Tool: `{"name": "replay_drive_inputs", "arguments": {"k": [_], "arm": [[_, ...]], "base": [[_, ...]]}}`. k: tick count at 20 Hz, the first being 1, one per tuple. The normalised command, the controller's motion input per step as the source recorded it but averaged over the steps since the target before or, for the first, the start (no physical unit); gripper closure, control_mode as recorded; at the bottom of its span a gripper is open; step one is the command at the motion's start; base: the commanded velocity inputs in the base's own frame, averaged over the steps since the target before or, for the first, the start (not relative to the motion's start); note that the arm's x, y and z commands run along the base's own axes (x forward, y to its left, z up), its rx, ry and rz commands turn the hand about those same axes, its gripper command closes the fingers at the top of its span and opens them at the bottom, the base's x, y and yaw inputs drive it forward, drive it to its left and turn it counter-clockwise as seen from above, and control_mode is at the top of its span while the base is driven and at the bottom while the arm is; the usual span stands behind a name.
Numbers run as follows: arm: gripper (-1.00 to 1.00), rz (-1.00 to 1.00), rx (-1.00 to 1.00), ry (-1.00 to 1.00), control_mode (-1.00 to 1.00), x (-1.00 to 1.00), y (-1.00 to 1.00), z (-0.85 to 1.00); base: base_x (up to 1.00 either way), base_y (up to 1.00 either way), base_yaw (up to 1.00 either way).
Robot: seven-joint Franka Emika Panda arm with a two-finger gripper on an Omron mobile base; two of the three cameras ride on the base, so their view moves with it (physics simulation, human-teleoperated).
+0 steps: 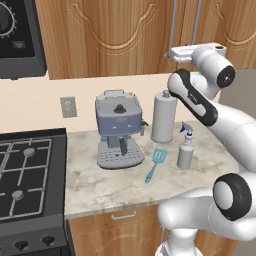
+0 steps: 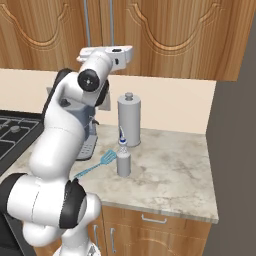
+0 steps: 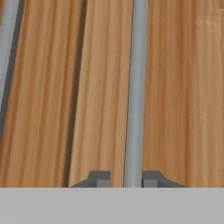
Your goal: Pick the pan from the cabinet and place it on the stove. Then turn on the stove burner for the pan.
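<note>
On the near left, the stove (image 1: 30, 175) is seen with black grid grates, silver-grey burner caps and black knobs along its front edge. To its right the marble-patterned bench (image 1: 100, 187) is set over lower wooden cabinets. On the bench, nearest the front, a blue spatula (image 1: 156, 163) is laid flat. Just right of it a grey spray bottle (image 1: 185, 149) is stood upright. Left of the spatula a grey-blue coffee machine (image 1: 119, 129) is placed, and behind the spray bottle a tall grey paper towel holder (image 1: 164, 116) is stood near the wall. A wall socket (image 1: 68, 107) is fitted on the cream backsplash left of the coffee machine. A black microwave (image 1: 17, 37) is mounted at the far upper left.

At the far side, above the bench, the cabinet (image 2: 170, 35) of brown wood is shown with both doors closed; the pan cannot be seen. The arm is raised to the cabinet's lower edge. In the hand view, the fingers (image 3: 101, 179) are set narrowly, one on each side of a vertical silver bar handle (image 3: 135, 96) of the cabinet door, but are not closed on it. A second bar handle (image 3: 8, 57) is visible at the left edge of that view
</note>
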Motion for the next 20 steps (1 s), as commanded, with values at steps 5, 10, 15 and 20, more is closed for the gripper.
{"name": "replay_drive_inputs", "arguments": {"k": [5,10,15,20], "arm": [[1.0,0.0,-0.05,0.14,-1.0,0.03,0.05,0.06],[1.0,0.0,-0.02,0.09,-1.0,-0.29,-0.03,0.11],[1.0,0.0,0.0,0.02,-1.0,-0.65,-0.09,0.1],[1.0,0.0,0.0,0.0,-1.0,-0.84,-0.24,0.03]], "base": [[0.0,0.0,0.0],[0.0,0.0,0.0],[0.0,0.0,0.0],[0.0,0.0,0.0]]}}
